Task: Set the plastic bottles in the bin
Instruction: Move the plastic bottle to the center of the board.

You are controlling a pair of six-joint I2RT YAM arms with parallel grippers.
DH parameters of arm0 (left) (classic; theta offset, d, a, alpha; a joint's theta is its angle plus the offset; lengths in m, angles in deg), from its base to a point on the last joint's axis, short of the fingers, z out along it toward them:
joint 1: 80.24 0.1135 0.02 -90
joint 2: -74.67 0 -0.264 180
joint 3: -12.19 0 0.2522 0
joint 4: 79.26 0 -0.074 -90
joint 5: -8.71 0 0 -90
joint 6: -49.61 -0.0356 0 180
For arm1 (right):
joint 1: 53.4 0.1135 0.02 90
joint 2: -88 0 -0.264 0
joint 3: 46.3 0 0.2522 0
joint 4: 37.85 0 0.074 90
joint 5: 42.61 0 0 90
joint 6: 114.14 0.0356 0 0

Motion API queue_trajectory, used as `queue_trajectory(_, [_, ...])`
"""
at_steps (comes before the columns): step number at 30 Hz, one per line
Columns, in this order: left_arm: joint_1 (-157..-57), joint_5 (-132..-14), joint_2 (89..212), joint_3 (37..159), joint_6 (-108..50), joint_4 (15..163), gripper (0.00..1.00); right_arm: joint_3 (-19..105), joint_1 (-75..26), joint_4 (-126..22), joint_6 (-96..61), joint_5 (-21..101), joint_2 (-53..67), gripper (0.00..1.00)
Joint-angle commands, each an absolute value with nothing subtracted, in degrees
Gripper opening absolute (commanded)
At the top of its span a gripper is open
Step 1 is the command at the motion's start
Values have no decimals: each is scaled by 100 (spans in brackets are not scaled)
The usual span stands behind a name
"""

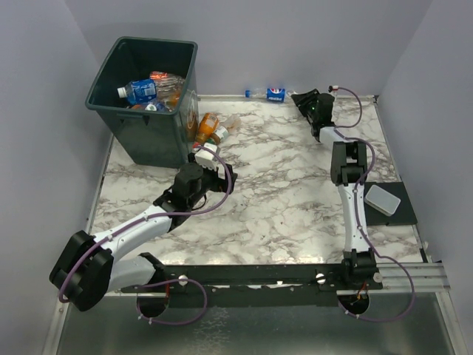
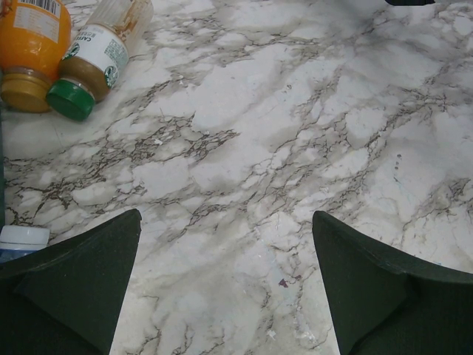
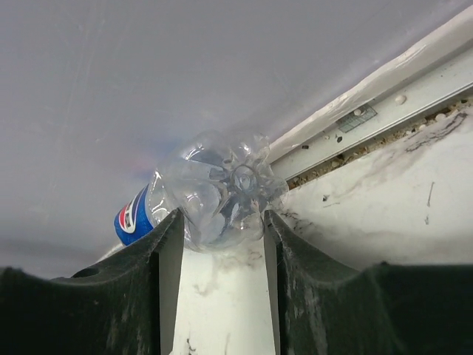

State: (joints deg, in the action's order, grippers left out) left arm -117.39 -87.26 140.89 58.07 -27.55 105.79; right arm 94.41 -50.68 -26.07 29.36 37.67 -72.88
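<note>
Up top, we see the bin [image 1: 103, 81] at the far left of the marble table [image 1: 281, 192], with bottles [image 1: 151, 90] inside and orange bottles [image 1: 209, 127] lying just right of it. On the left wrist, our left gripper [image 2: 225, 216] hangs wide open over bare marble, holding nothing. On the right wrist, our right gripper [image 3: 222, 214] is clamped on the clear base of a blue-label bottle [image 3: 214, 188] lying at the table's far edge.
</note>
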Motion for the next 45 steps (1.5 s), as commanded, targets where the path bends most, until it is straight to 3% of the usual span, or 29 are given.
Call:
queue_trajectory(1, [-11768,-8647,13980,5926,-2761,10684,99,8846,-5081,-2416,2805,3944,-6960,25])
queue_trajectory(10, [-11769,-8621,13891,5928,-2726,10676,99,7059,-5078,-1372,3235,3881,-5928,22])
queue_trajectory(19, [-11777,-8539,13586,5908,-2571,10726,99,3793,-4999,80,3933,3800,-4065,22])
queue_trajectory(25, [-11811,-8578,13384,5859,-2458,10764,99,1593,-4615,247,3797,3981,-2581,22])
queue_trajectory(33, [-11913,-8589,13156,5813,-2333,10792,99,-172,-3980,-1023,3307,4641,-258,25])
queue_trajectory(38, [-11977,-8625,12973,5752,-2244,10754,99,-513,-3810,-2188,3182,4705,698,32])
queue_trajectory(45, [-12141,-8967,12714,5946,-1761,10300,99,-1123,-3785,-3152,3085,4658,1720,34])
